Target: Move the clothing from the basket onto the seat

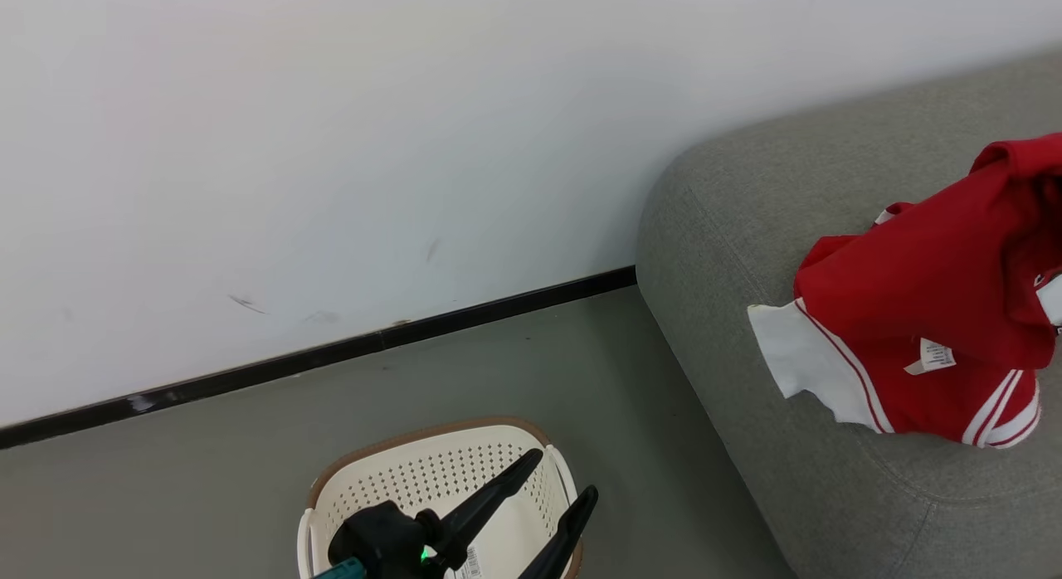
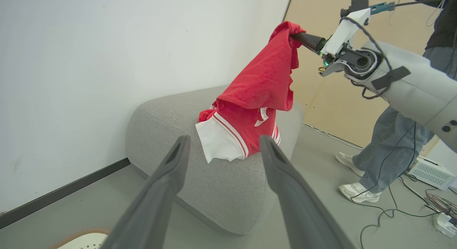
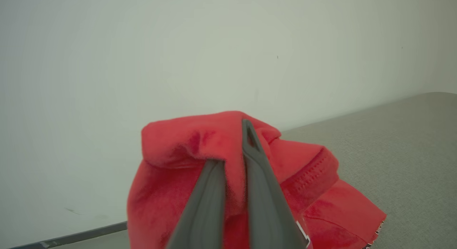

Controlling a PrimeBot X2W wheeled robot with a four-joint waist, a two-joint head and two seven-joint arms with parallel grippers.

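Head view: left gripper (image 1: 562,473) fingers spread wide, empty, above oval cream perforated plastic basket (image 1: 415,436). Bright red white-trimmed fabric clothing (image 1: 921,313) heaped on large grey woven sofa seat (image 1: 722,231).
Left wrist view: right gripper (image 2: 296,36) holds garment's top aloft; hem rests on seat.
Right wrist view: fingers pinched shut on red fold.
Best: lower toward seat middle before release, lest cloth slide off edge.
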